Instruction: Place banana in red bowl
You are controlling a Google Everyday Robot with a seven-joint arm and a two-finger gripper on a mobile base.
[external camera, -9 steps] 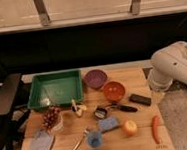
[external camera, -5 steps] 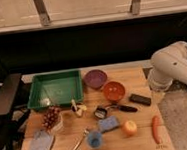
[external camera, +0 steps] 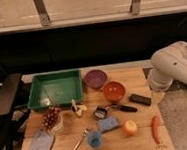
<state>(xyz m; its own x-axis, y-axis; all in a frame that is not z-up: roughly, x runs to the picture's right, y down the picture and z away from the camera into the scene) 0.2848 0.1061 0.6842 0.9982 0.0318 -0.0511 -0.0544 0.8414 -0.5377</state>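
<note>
The banana (external camera: 79, 109) is a small pale-yellow stubby fruit. It lies on the wooden table (external camera: 138, 82) just in front of the green tray's right corner. The red bowl (external camera: 114, 91) is glossy orange-red and stands right of the banana, near the table's middle. It looks empty. My white arm (external camera: 175, 66) is folded at the table's right edge. My gripper (external camera: 155, 85) is at the arm's low end, right of the red bowl and well away from the banana. It holds nothing that I can see.
A green tray (external camera: 55, 88) stands at the back left and a purple bowl (external camera: 95, 78) behind the red one. Grapes (external camera: 52, 117), a black-handled peeler (external camera: 113, 109), a black block (external camera: 140, 99), a blue sponge (external camera: 108, 123), a blue cup (external camera: 94, 138), an orange fruit (external camera: 129, 128) and a carrot-like stick (external camera: 156, 128) lie in front.
</note>
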